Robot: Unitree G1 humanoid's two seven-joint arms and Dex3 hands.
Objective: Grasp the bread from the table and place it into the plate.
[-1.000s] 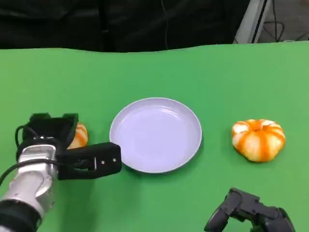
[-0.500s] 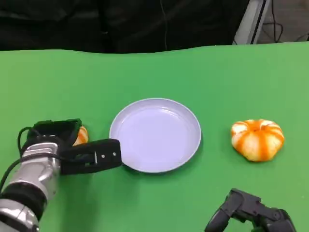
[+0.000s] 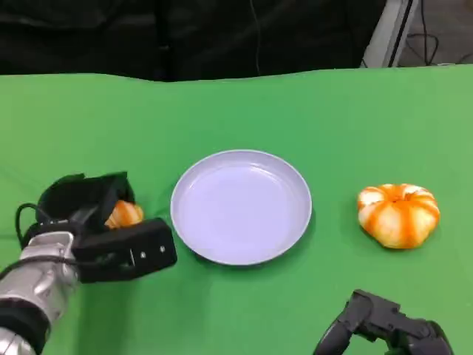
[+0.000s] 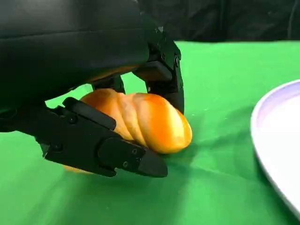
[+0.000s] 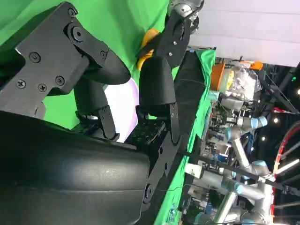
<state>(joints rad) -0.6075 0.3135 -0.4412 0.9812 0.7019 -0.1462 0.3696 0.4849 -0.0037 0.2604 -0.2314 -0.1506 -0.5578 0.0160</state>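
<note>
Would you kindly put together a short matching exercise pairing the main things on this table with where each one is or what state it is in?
Things:
1. small bread
2. plate
3. striped bread
4. right hand

States:
A. holds nothing, at the near table edge
B. lies alone, right of the plate
C. between the left hand's fingers, on the cloth
D. nothing in it, mid-table

Pairs: 1-C, 2-D, 3-B, 4-A
</note>
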